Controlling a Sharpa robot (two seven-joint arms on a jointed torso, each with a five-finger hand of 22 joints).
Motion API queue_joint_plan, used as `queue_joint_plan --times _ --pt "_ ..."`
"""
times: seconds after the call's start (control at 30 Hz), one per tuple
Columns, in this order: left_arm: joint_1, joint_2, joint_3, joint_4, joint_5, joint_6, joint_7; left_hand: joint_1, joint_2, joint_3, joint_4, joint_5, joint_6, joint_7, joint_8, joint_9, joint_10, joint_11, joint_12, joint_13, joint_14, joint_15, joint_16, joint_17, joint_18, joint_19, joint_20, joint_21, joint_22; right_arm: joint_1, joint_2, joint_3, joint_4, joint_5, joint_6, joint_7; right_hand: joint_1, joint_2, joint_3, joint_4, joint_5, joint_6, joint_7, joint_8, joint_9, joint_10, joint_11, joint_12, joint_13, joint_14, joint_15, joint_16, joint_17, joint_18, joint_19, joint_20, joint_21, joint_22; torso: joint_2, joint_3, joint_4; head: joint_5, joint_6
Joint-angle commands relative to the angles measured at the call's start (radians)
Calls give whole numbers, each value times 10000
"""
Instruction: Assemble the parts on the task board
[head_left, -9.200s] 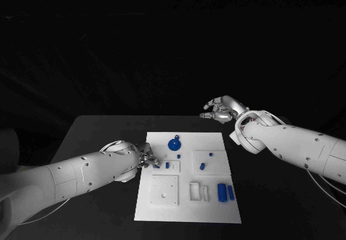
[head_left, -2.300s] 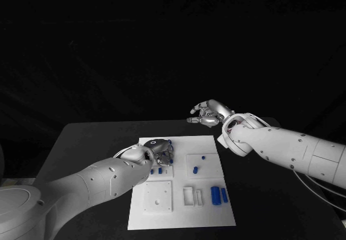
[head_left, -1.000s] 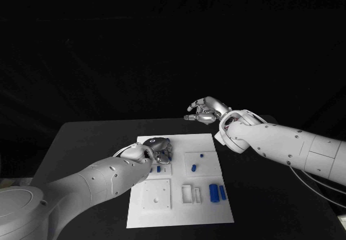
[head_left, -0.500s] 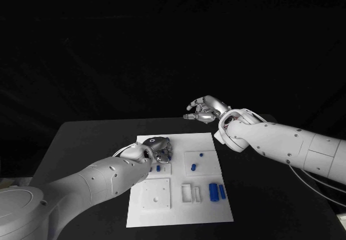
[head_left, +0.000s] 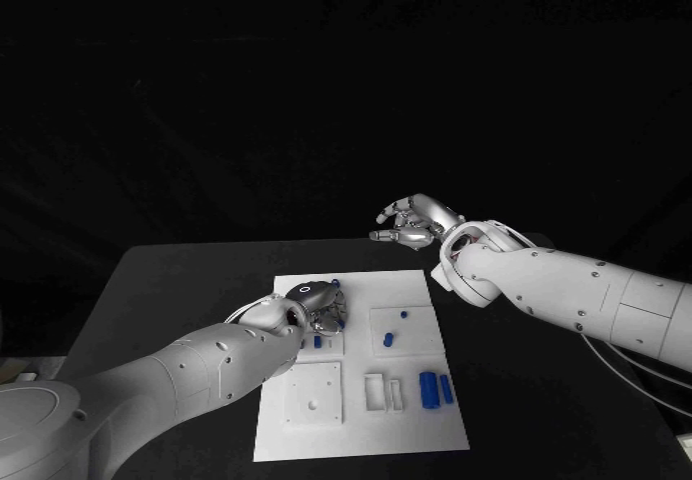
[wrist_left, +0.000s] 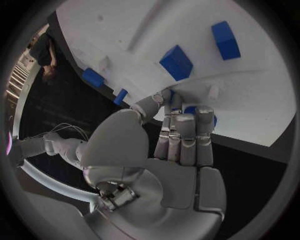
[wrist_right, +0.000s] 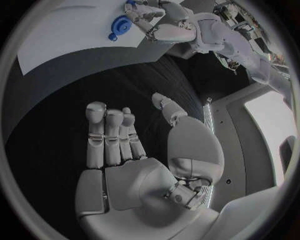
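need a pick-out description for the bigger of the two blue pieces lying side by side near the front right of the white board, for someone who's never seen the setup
Start at the white board in the middle of the black table and go to its near right part, closest to the robot. Two blue pieces lie side by side there, just right of a small white block. Yours is the thicker blue piece, next to the block; its neighbour, the thin blue piece, is slimmer.

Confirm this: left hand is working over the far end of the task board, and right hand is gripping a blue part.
Not quite: the right hand holds nothing, fingers apart, as the right wrist view shows. The left hand is over the task board's far end.
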Motion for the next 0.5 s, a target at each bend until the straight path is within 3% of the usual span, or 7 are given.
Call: queue_joint_plan --times 0.03,0.33,0.5 --pt "-83 -23 -34 75 247 -81 134 -7 73 4 -40 47 70 19 59 19 70 -28 57 12 19 -79 36 -10 843 54 -145 66 127 2 17 4 -2 -110 108 28 15 79 13 23 -35 2 49 31 -15 -56 22 54 -14 63 -31 -24 -6 1006 2 -77 -32 14 1 4 -12 33 20" --pt "-30 -258 69 346 596 -404 227 -33 88 9 -39 58 90 11 72 15 102 -39 56 15 27 -91 34 -20 841 75 -162 72 121 2 0 4 -21 -112 115 28 16 80 11 22 -36 4 48 33 -16 -56 21 58 -19 63 -32 -24 -6 1006 3 -76 -34 17 -5 5 6 62 55" --pt "-2 -356 437 496 727 -538 275 -37 84 14 -43 72 96 8 77 13 111 -43 53 15 30 -95 33 -24 841 82 -168 73 119 2 -11 4 -48 -112 119 28 16 80 10 21 -37 9 48 36 -15 -57 20 60 -22 63 -33 -24 -6 1006 2 -76 -36 18 -11 1 5 82 92"
